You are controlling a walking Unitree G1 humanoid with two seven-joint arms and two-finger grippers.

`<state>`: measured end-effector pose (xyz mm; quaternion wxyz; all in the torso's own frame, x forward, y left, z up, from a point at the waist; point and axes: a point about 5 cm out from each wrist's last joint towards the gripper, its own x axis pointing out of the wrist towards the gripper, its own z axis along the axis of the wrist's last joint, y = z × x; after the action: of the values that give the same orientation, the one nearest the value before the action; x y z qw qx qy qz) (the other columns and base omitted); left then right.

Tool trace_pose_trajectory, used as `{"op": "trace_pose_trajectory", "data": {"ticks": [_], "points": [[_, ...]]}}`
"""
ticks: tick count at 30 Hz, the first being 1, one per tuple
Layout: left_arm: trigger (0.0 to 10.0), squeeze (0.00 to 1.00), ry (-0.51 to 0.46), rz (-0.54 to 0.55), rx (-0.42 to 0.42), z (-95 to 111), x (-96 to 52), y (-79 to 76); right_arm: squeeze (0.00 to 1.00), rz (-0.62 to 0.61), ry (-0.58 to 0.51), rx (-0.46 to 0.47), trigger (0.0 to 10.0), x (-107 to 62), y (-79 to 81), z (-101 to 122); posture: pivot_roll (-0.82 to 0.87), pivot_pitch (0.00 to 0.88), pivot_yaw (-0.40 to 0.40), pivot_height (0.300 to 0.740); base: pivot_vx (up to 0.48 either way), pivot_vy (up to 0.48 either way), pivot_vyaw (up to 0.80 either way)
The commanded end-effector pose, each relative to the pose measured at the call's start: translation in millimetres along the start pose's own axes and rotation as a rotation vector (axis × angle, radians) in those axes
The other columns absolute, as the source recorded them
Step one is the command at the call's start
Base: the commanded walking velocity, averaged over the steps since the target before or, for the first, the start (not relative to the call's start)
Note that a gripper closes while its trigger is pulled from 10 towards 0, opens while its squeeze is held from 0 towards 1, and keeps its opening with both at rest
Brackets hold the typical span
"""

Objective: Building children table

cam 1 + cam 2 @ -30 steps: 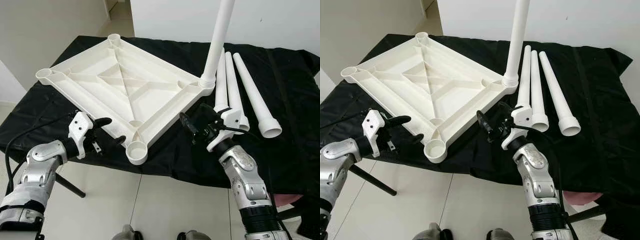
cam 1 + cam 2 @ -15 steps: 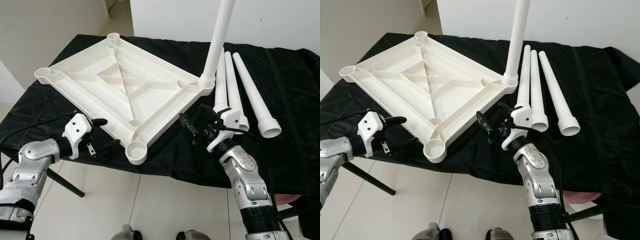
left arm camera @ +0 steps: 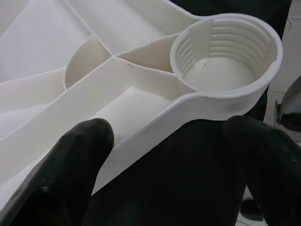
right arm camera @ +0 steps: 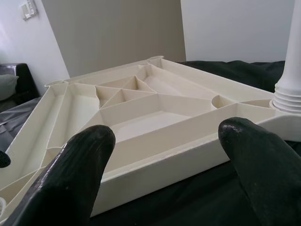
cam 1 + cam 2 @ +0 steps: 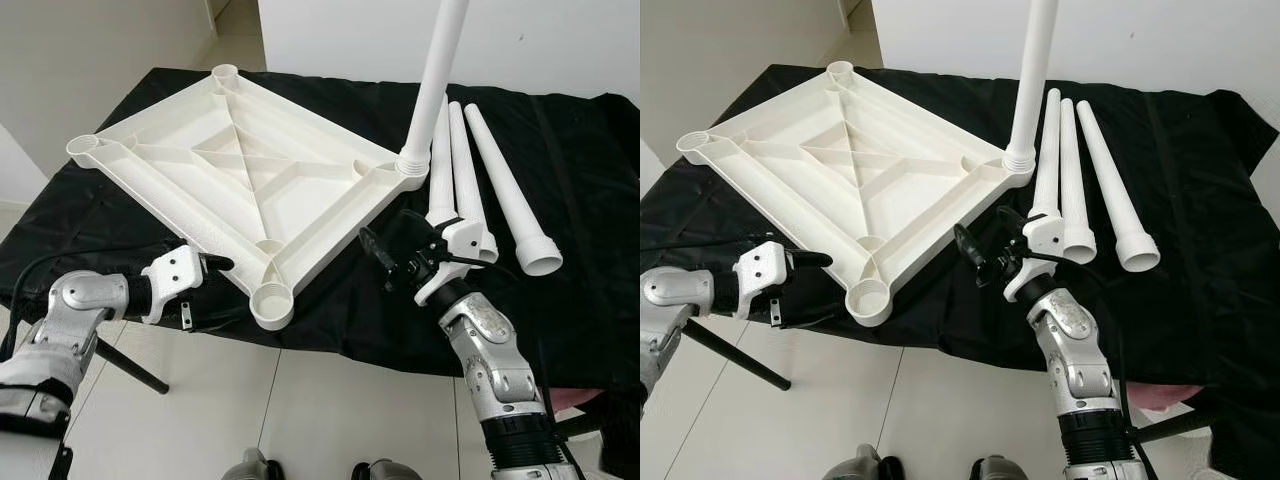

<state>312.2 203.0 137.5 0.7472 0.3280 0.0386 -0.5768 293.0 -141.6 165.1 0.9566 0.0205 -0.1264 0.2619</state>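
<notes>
A white plastic tabletop (image 5: 240,180) lies upside down on a black cloth. One white leg (image 5: 438,80) stands upright, screwed into its right corner. Three loose legs (image 5: 500,180) lie side by side to the right of it. My left gripper (image 5: 222,290) is open at the near edge of the tabletop, its fingers (image 3: 70,155) straddling the rim beside the empty threaded corner socket (image 3: 225,52). My right gripper (image 5: 385,262) is open too, hovering just off the tabletop's near right edge (image 4: 188,150), below the standing leg, with nothing held.
The black cloth (image 5: 580,280) covers the whole work table and hangs over its front edge. Below is a pale tiled floor (image 5: 300,410), with a black stand leg (image 5: 135,368) slanting at the left. A white wall rises behind.
My left gripper has moved down a little, at the tabletop's near edge beside the corner socket. The right arm has stayed put.
</notes>
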Motion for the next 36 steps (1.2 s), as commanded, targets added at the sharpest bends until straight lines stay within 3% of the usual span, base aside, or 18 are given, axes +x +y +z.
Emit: {"op": "trace_pose_trajectory", "data": {"ticks": [1,15,21,36], "points": [[10.0,0.0,0.036,-0.045,0.005,-5.6,2.1,-6.3,0.0,0.004,0.01,-0.003,10.0,-2.2,1.7,-0.8,-0.07,0.12,0.075,0.74,0.0,0.0,0.0],[10.0,0.0,0.046,-0.024,0.009,-3.1,10.0,12.0,0.0,-0.002,0.013,-0.002,10.0,-4.3,4.7,-2.3,-0.09,0.116,0.087,0.74,0.0,0.0,0.0],[10.0,0.0,0.053,0.003,-0.074,-5.9,1.5,23.5,0.0,0.003,0.017,0.001,10.0,-5.3,7.7,-4.0,-0.09,0.114,0.089,0.74,0.0,0.0,0.0],[10.0,0.0,0.163,-0.076,-0.044,-12.9,1.4,21.6,0.0,0.002,0.023,0.005,10.0,-6.3,9.5,-4.8,-0.08,0.145,0.093,0.74,0.0,0.0,0.0]]}}
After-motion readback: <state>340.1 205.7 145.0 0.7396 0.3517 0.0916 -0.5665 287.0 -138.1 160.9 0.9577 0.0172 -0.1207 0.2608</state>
